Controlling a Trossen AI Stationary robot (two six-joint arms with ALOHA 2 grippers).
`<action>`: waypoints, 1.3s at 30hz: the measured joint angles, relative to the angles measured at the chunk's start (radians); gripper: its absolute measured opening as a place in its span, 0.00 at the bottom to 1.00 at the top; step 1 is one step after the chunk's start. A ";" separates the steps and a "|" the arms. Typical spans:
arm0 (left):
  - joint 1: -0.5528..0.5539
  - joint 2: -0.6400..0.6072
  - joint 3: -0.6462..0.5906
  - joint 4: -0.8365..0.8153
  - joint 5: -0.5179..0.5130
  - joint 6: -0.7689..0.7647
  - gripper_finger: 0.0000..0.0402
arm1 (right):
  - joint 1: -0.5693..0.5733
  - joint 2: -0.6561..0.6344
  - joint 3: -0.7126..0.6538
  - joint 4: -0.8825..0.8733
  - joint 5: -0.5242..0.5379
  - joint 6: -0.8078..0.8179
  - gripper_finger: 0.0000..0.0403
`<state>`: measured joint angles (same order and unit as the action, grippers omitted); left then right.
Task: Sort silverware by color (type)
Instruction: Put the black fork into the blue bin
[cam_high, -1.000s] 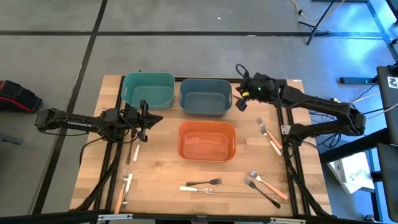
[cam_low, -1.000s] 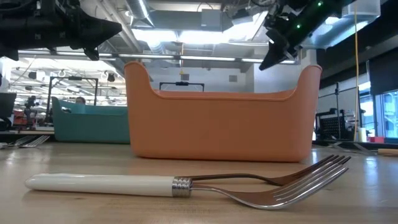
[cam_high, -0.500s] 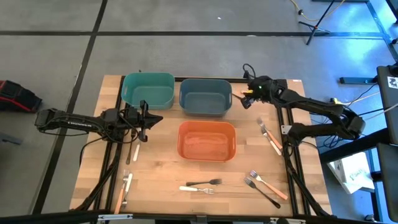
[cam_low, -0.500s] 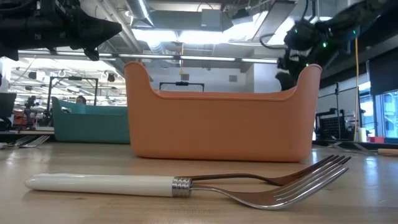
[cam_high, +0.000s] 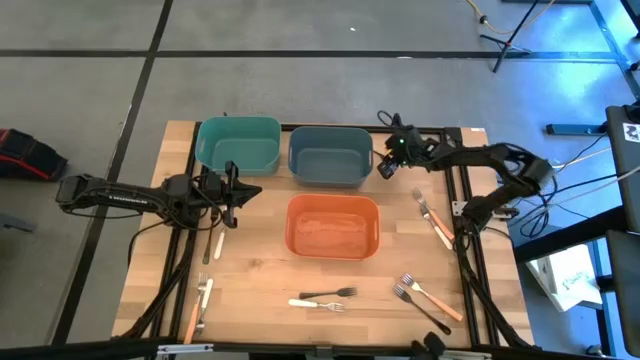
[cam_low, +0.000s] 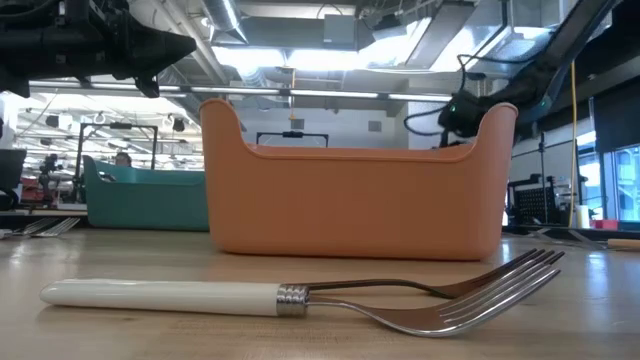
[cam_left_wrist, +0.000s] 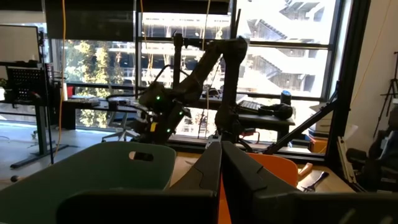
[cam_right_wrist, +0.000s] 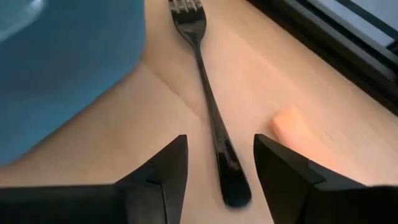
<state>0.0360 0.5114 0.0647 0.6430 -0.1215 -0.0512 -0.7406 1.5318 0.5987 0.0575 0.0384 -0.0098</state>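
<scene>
Nearest the table's front edge, a white-handled fork (cam_low: 300, 295) with a smooth cream handle and a ribbed metal collar lies on the pale, grained wooden table (cam_high: 260, 270), a thin all-black fork (cam_high: 328, 293) just behind it. Two more forks, one tan-handled (cam_high: 432, 296) and one black (cam_high: 420, 307), lie to the right; cream and tan-handled pieces (cam_high: 200, 305) lie at the front left. Behind stands the glossy orange rectangular plastic bin (cam_high: 333, 226) with rounded corners; I cannot see anything in it. Right of it, a pair of forks (cam_high: 433, 220) rests by the table's edge. The left gripper (cam_high: 238, 193) hangs above the table's left side near the teal plastic bin (cam_high: 238, 146), fingers pressed together on nothing. Farther back, the blue-grey plastic bin (cam_high: 330, 154) looks bare inside. Beside its right wall, the right gripper (cam_right_wrist: 214, 171) hovers low with fingers spread, straddling a slim glossy black fork (cam_right_wrist: 208, 99) lying flat, gripping nothing. A tan handle tip (cam_right_wrist: 295, 134) lies close by.
</scene>
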 joint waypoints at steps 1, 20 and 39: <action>0.000 0.000 0.000 0.000 0.000 0.001 0.02 | 0.000 0.017 0.002 0.018 -0.005 -0.004 0.42; 0.000 0.000 0.000 0.001 -0.023 0.001 0.02 | -0.037 0.146 0.097 -0.117 -0.024 -0.024 0.11; 0.000 0.000 0.000 0.000 -0.022 0.001 0.02 | -0.003 -0.029 0.086 -0.241 0.073 -0.056 0.00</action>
<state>0.0360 0.5116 0.0647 0.6430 -0.1436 -0.0502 -0.7438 1.5027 0.6846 -0.1833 0.1112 -0.0654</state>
